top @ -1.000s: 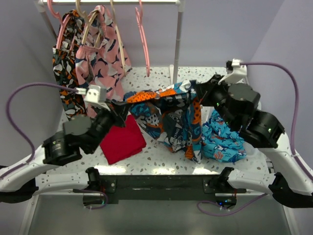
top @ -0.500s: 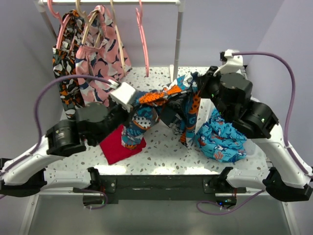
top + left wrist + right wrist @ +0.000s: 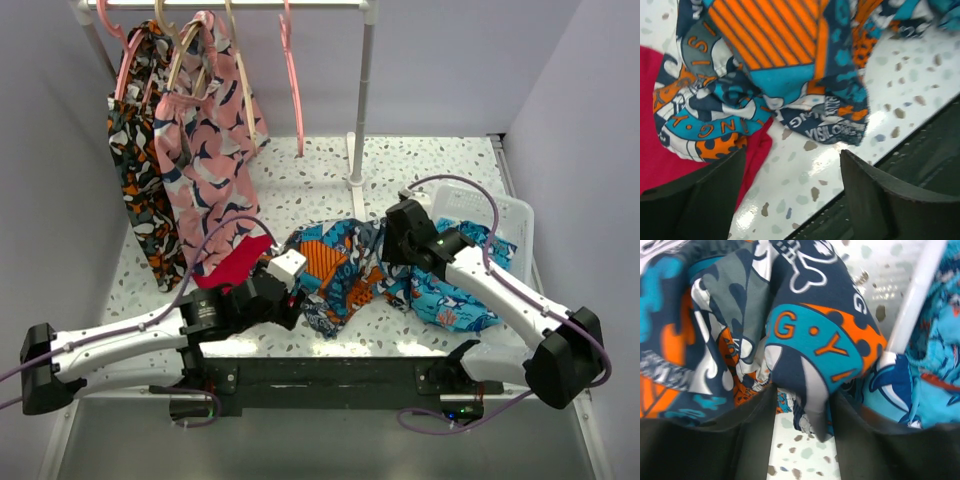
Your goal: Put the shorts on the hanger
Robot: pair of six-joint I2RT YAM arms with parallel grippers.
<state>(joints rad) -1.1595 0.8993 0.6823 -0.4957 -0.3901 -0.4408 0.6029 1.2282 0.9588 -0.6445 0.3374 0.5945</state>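
Worktop (image 3: 330, 165) now has shorts (image 3: 335, 270) dropped in a heap, left claw (image 3: 790, 156) and right claw (image 3: 802, 395) both sprung apart, so regrasp likely needed.

The shorts (image 3: 790, 75) run off the left wrist view's top edge. From above, the right arm (image 3: 490, 285) covers part of the turquoise shorts (image 3: 440, 300) (how much is unclear).

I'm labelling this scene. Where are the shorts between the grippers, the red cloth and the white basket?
shorts (image 3: 325, 257): top view, orange patch near the middle.
red cloth (image 3: 236, 266): top view, its exposed middle.
basket (image 3: 519, 224): top view, right wall.
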